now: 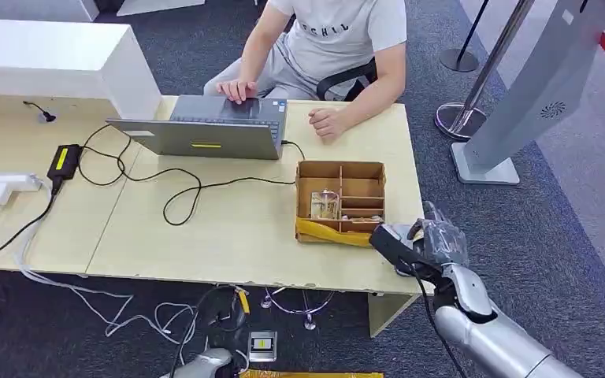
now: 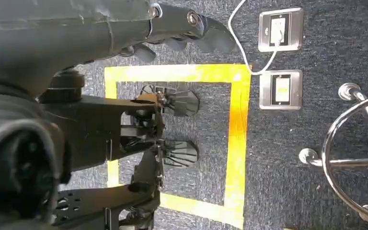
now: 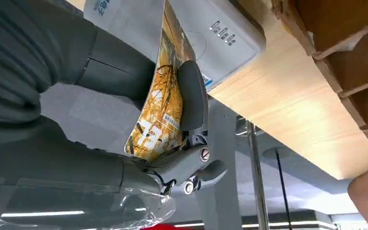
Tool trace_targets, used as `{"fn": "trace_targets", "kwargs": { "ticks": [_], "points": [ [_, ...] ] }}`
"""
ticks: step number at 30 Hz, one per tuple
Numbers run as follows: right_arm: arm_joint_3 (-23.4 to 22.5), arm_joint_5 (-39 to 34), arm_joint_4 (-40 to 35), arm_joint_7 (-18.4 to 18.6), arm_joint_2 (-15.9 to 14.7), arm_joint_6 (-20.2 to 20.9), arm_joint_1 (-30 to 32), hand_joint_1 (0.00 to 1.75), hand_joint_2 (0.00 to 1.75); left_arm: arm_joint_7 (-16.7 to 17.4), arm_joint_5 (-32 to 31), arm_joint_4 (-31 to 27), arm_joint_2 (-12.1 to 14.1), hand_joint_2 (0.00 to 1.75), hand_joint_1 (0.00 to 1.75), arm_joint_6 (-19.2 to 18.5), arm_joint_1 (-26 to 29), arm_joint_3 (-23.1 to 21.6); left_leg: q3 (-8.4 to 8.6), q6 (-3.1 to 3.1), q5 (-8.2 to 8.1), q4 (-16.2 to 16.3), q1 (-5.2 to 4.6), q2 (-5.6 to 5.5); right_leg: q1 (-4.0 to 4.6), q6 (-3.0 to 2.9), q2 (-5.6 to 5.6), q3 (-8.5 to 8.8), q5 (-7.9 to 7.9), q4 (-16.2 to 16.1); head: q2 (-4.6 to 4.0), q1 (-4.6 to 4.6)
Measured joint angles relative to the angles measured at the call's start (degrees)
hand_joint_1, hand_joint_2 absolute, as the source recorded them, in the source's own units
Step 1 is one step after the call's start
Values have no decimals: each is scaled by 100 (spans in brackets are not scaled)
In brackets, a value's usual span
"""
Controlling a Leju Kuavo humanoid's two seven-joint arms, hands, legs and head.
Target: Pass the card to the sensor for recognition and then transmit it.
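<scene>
- Orange printed card (image 3: 160,108): thin, light, likely flexible; clamped between right hand (image 3: 139,110) fingers (image 3: 191,96), beside white plastic sensor (image 3: 220,38).
- Hold by edges.
- Left hand (image 2: 172,24): fingers open, holding nothing.

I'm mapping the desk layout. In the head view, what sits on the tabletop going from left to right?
White power strip → black power adapter with a yellow label → grey open laptop → brown cardboard divider box → robot's right hand at the table's right edge.
</scene>
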Motion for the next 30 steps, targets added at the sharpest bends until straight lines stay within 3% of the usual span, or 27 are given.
{"fn": "trace_targets", "kwargs": {
  "ticks": [9, 23, 30],
  "points": [
    [-17, -275, 352, -245, 37, -203, 48, 175, 175, 0, 135, 0, 55, 0, 0, 11, -1, 0, 3, 0, 0, 0, 0, 5, 0, 0, 0, 2, 0, 0, 0, 2],
    [-100, -275, 708, -339, 131, -343, 72, 175, 175, -120, 142, 0, 111, 0, 0, -7, 0, 0, 14, -4, 4, 0, 0, 18, 0, 2, 11, 6, 10, 0, 0, 2],
    [-195, -107, 653, -208, 140, -282, 5, 175, 175, -638, 291, 0, 94, 0, 0, -2, 1, 52, 10, -4, 5, 0, 0, 17, 0, 3, 11, 6, 11, 0, 0, 2]
  ]
}}
